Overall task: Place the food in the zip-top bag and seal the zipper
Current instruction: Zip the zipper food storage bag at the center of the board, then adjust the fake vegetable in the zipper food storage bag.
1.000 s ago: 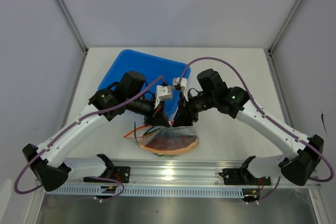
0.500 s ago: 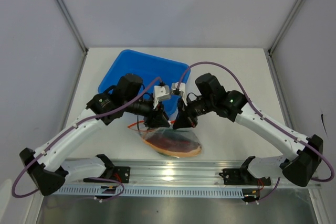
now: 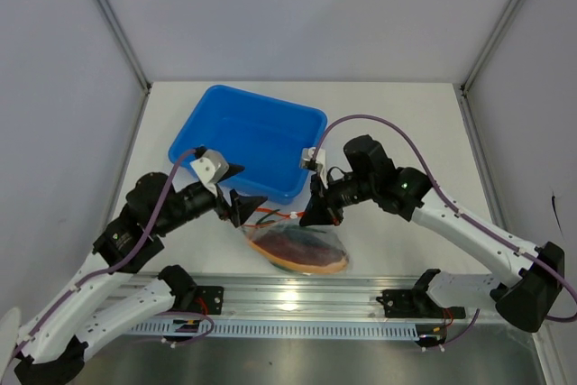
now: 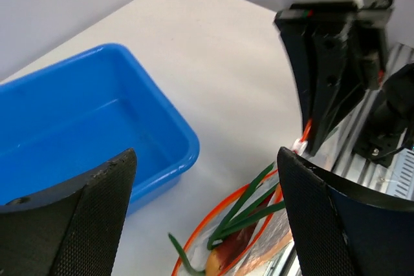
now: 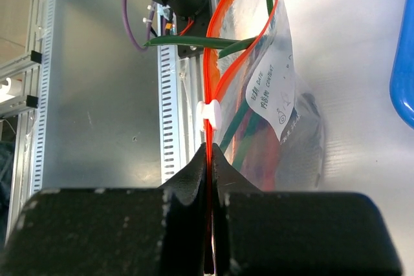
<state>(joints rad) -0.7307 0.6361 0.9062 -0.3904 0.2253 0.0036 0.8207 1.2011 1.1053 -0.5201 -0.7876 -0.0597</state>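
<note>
My right gripper (image 5: pixel 210 153) is clamped shut on the zipper (image 5: pixel 208 88), pinching the thin orange-red strip at one end, just short of the white slider (image 5: pixel 209 113). Beyond the slider the two sides of the strip part into a loop, so the mouth is not sealed. The zip-top bag (image 5: pixel 284 95) trails from that pinch, clear and crinkly, with a printed white label showing. In the overhead view it hangs over the surface (image 3: pixel 397 123) just beside the near rim of the blue tray (image 3: pixel 248 137), close to the front rail.

The food (image 3: pixel 297 248) sits inside as a dark red and orange mass. The green onion (image 5: pixel 194 42) does not fit cleanly: its long stems poke out through the open mouth.

My left gripper (image 4: pixel 206 153) is spread wide and holds nothing. It hangs apart from the bag, facing the mouth and the right gripper.

I judge the loading done and the sealing step just starting. Next I likely need the left gripper to tuck the stems in or steady the far end, then close the strip along its length. Stems across the strip could block the seal.

A second ago the left gripper was closed at the bag's mouth, touching distance from the right one. It has since let go and drawn back to the left, uncovering the tray.
</note>
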